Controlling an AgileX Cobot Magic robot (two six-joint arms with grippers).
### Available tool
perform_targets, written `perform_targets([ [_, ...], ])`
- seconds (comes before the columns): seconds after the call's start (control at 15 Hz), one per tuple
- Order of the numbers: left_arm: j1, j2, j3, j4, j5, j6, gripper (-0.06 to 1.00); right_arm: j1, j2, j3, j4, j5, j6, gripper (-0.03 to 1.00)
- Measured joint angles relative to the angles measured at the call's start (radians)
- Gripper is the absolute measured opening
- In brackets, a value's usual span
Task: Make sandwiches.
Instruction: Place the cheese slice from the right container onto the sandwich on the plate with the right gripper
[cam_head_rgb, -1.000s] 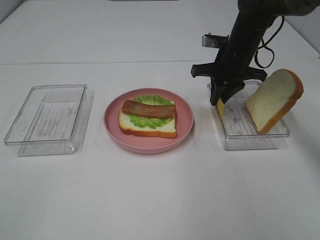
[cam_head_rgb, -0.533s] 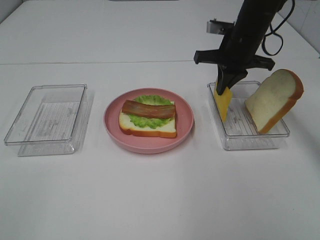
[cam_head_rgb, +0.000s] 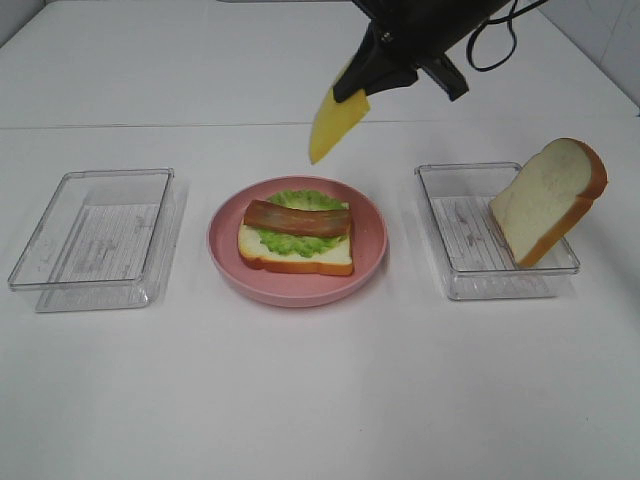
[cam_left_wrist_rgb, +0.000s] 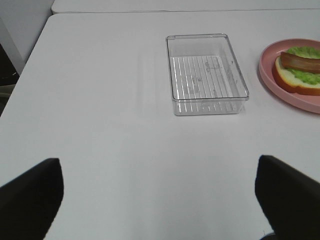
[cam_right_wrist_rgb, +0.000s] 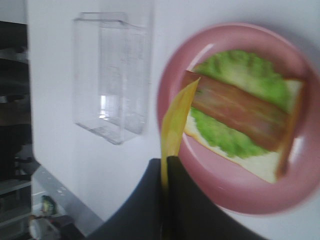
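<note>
The half-built sandwich (cam_head_rgb: 296, 240) sits on the pink plate (cam_head_rgb: 300, 295) in the middle of the tabletop (cam_head_rgb: 320, 400): one bread slice lying flat, ruffled lettuce on it, and a brown meat strip across the top. Above the plate's far rim hangs the yellow cheese slice (cam_head_rgb: 330, 130), pinched by its upper edge in the right jaws, which are clamped tight on it. It dangles at a slant with most of its length unsupported. From where I stand, that is the worry. With so thin a bite on a floppy sheet, a quick swing could let it slip out short of the bread. Let go from this height, it could land folded, crooked across the meat, or half over the plate's rim. It might also cling to one jaw when they part. Coming in too low could knock the meat strip askew. The top bread slice (cam_head_rgb: 548, 200) leans on its edge against the wall of the right tray (cam_head_rgb: 470, 288), and I'd judge a careless grab could tip it over. The left tray (cam_head_rgb: 60, 290) holds nothing I can see. The left jaws stand wide apart over bare tabletop, gripping nothing. I can find no brand, label or legible writing anywhere, only the trays' ribbed floors.
</note>
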Motion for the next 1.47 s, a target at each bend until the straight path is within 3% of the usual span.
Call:
perform_targets([
  [0.33,0.0,0.0,0.0,0.0,0.0,0.0,0.96,0.048,0.019,0.187,0.295,-0.188,-0.196,0.02],
  [0.6,0.0,0.0,0.0,0.0,0.0,0.0,0.96,0.091,0.1,0.243,0.404,-0.299,-0.263,0.02],
  [0.93,0.0,0.0,0.0,0.0,0.0,0.0,0.96,0.094,0.154,0.243,0.418,-0.328,-0.288,0.02],
  [1.47,0.0,0.0,0.0,0.0,0.0,0.0,0.96,0.094,0.176,0.243,0.349,-0.359,-0.288,0.02],
])
